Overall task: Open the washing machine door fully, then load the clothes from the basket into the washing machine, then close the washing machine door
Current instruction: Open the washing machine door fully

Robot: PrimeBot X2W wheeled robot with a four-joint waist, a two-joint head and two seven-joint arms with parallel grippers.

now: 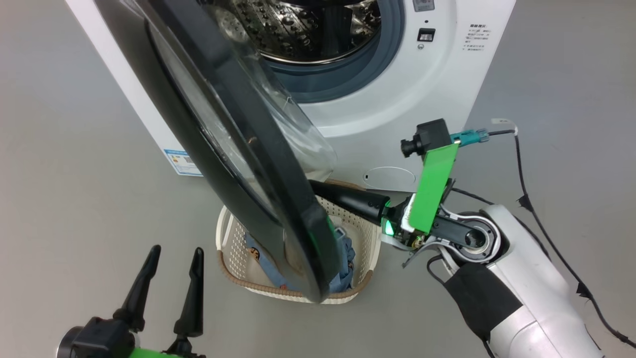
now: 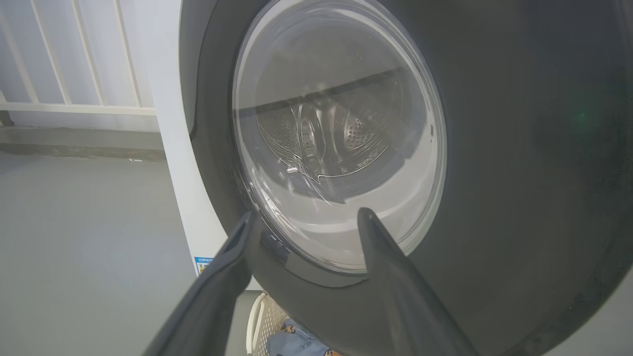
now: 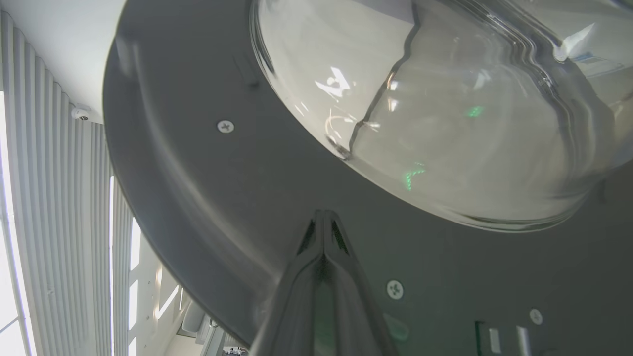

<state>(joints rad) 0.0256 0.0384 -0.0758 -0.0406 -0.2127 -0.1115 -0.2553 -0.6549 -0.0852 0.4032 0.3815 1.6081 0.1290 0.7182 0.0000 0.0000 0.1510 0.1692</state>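
1. Washing machine (image 1: 397, 99): a white front-loader standing on the grey floor (image 1: 74, 174), its steel drum (image 1: 308, 30) and grey gasket (image 1: 348, 74) exposed.
2. Washing machine door (image 1: 238, 149): round and glossy black with a clear glass bowl (image 3: 445, 99) at its centre. It stands partly open, swung out from the machine front. In the head view its lower edge overlaps the basket.
3. Basket (image 1: 370, 238): cream with perforated sides and a brown rim, on the floor just in front of the machine, below the door.
4. Clothes (image 1: 345, 258): light-blue fabric lying inside the basket, partly hidden by the door.
5. Left gripper (image 1: 177, 248): fingers spread wide apart and holding nothing. It is at the lower left, apart from the basket. In the left wrist view it (image 2: 307, 215) points at the outer face of the door (image 2: 494, 148).
6. Right gripper (image 1: 357, 201): it reaches in behind the door, above the basket. In the right wrist view its fingers (image 3: 324, 232) are pressed together, tips at the dark inner face of the door (image 3: 198, 198), just below the bowl. Whether they touch it cannot be told.
7. Blue label (image 1: 184, 163): on the machine's front, at the lower left corner.
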